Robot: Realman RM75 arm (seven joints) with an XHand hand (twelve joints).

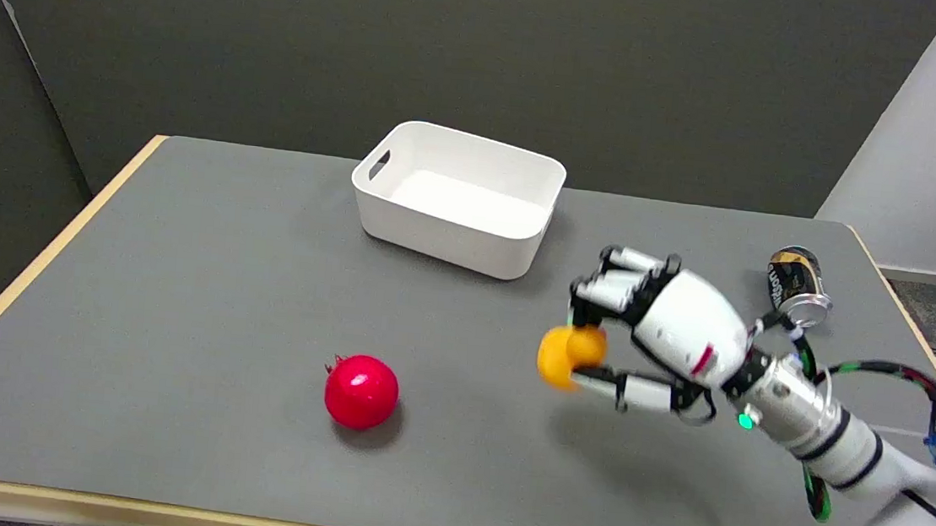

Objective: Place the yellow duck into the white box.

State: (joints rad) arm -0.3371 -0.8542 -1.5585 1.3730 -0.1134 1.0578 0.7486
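Fingers of the right hand are curled around the yellow duck, and they grip it: the upper fingers come down on the duck from above, and the thumb reaches under it from below. The duck sits at the tips, on the side away from the wrist, and it is lifted above the bench; a soft shadow lies on the surface under the hand.

From where I stand, the bench has a flat grey top with a pale wooden edge. Behind it there is a dark grey-green wall, and at the far right a lighter panel and a bit of floor.

A white box stands near the far edge, about in the middle, with a handle slot in its left wall. The duck is apart from it, toward the near right. A dark can lies on its side near the right edge; it carries gold lettering, too small to read. A shiny red pomegranate rests toward the near edge, left of the hand.
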